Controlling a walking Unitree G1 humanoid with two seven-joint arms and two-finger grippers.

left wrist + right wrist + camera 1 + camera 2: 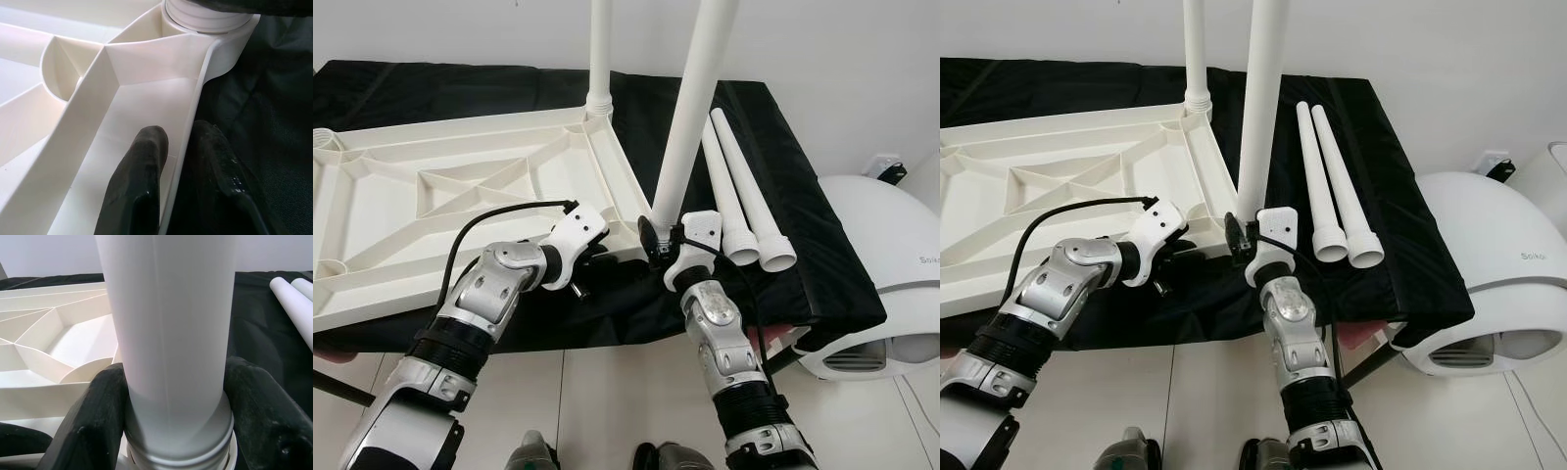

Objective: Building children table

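The white tabletop (460, 206) lies upside down on a black cloth, its ribbed underside facing up. One white leg (599, 59) stands in the far corner socket. A second white leg (690, 117) stands upright in the near corner socket, and my right gripper (658, 243) is shut on its base, the fingers (102, 416) pressing either side of the tube (168, 333). My left gripper (597, 257) is shut on the tabletop's near rim (188, 142), one finger (139, 181) inside the frame and the other outside. Two spare legs (739, 191) lie side by side on the cloth to the right.
The black cloth (803, 245) covers a low stand that ends close to my arms. A white rounded appliance (886, 284) sits on the floor at the right. A white wall runs behind. Pale tiled floor (607, 401) lies below.
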